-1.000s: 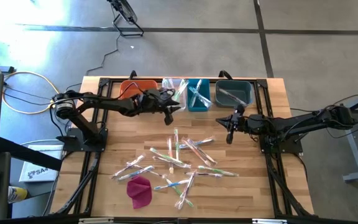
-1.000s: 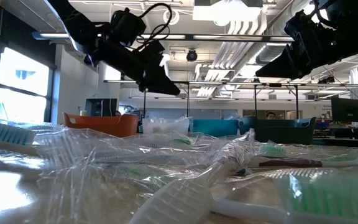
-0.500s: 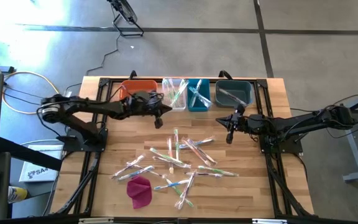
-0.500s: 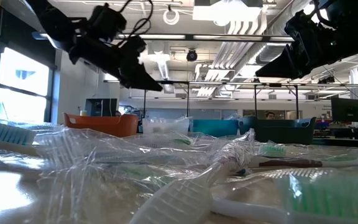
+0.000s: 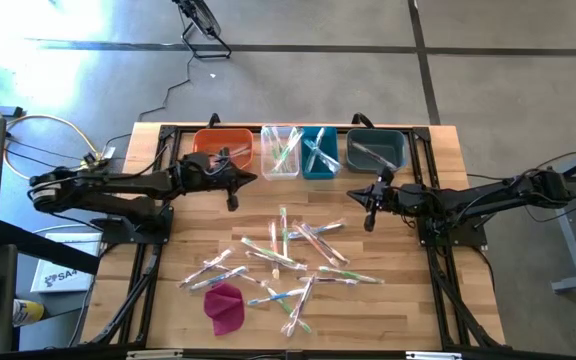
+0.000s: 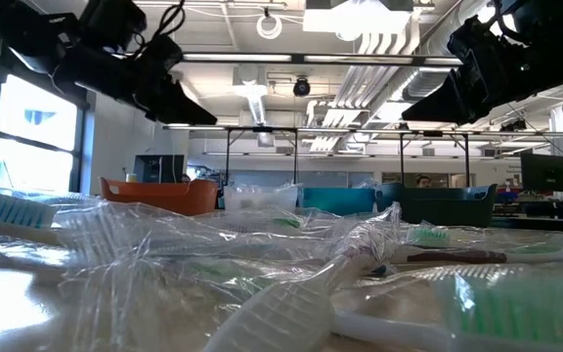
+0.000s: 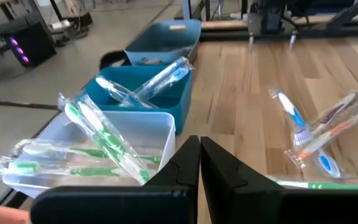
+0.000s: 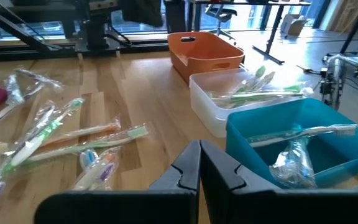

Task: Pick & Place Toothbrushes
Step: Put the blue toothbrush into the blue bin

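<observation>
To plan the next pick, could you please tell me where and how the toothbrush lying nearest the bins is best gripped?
Probably on the end of the toothbrush jutting from the pile, coming straight down, closing across its width: it lies flat, and that end looks free of neighbours.

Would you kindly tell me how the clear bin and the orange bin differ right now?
The clear bin has see-through walls; the orange bin is solid orange. The clear bin holds several green-handled toothbrushes in wrappers; the orange bin shows none inside in the right wrist view. Both stand in the row along the table's far edge.
</observation>
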{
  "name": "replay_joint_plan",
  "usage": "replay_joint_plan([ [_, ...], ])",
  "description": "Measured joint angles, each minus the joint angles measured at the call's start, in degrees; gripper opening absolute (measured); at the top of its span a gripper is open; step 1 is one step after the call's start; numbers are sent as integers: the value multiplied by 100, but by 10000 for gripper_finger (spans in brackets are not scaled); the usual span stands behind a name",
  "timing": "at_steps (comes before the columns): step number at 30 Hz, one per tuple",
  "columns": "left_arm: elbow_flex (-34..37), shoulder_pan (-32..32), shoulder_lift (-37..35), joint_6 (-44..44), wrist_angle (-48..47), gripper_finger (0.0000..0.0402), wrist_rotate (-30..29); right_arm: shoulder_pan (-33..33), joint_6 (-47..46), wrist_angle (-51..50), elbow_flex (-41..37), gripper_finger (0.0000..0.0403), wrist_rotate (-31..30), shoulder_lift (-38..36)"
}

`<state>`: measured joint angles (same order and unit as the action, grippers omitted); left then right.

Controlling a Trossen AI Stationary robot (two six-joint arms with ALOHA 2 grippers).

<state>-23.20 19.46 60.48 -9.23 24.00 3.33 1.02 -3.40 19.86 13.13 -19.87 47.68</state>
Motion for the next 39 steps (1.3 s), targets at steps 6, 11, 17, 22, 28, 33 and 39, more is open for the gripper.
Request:
replay_joint_plan([
  [6,318,0,-548,-33,-3,9,-2,0,0,0,0,2,213,0],
  [11,648,0,-994,-64,-19,9,-2,-1,0,1,0,2,228,0],
  [17,811,0,-1363,-60,-76,9,3,-1,11,6,0,2,228,0],
  [22,811,0,-1380,-46,-110,9,18,-4,29,191,0,2,186,0],
  [28,811,0,-1378,160,-386,9,18,-2,-268,685,2,2,202,0],
  [33,811,0,-1378,210,-567,9,17,43,-281,590,317,2,202,8],
  [39,811,0,-1376,209,-860,9,16,239,-97,-450,1143,2,177,314],
])
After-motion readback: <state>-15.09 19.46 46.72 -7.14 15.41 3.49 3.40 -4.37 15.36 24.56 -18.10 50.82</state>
